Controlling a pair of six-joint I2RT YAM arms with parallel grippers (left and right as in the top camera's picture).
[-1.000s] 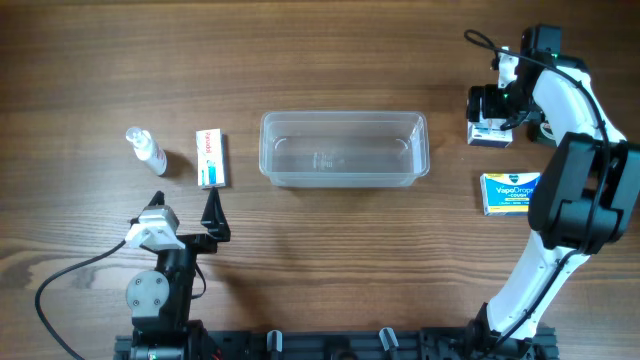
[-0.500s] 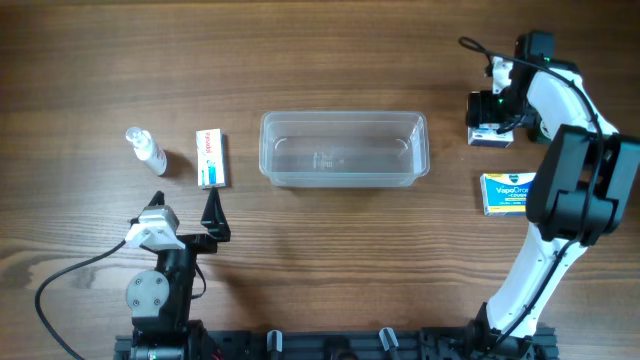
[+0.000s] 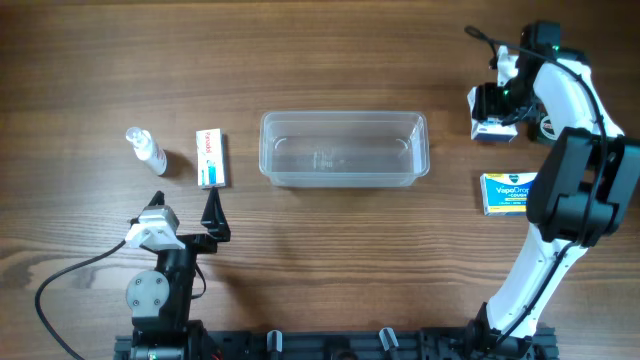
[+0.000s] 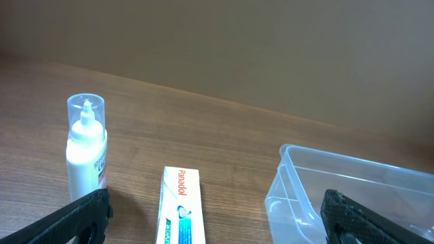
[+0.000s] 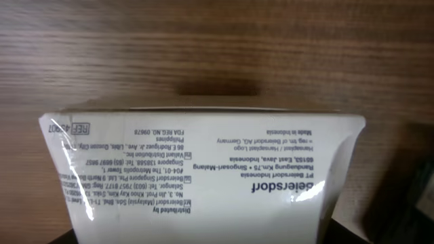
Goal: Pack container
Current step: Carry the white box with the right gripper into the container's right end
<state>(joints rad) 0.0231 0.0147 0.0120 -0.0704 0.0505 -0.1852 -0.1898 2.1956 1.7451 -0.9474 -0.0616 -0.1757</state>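
Note:
The container (image 3: 343, 182), a clear rectangular tub with nothing in it, lies mid-table; its left corner shows in the left wrist view (image 4: 352, 183). My right gripper (image 3: 492, 112) is at the far right, shut on a small white Beiersdorf box (image 3: 490, 130). That box fills the right wrist view (image 5: 203, 163) between the jaws (image 5: 217, 234), a little above the wood. My left gripper (image 3: 213, 215) rests open near the front left, holding nothing (image 4: 224, 215).
A white Panadol box (image 3: 210, 158) (image 4: 182, 207) and a small spray bottle (image 3: 145, 150) (image 4: 86, 146) stand left of the tub. A blue-and-yellow VapoDrops box (image 3: 510, 192) lies at the right, in front of my right gripper.
My right gripper has gone from open to shut on the white box, shifting slightly at the far right. The left arm has not moved.

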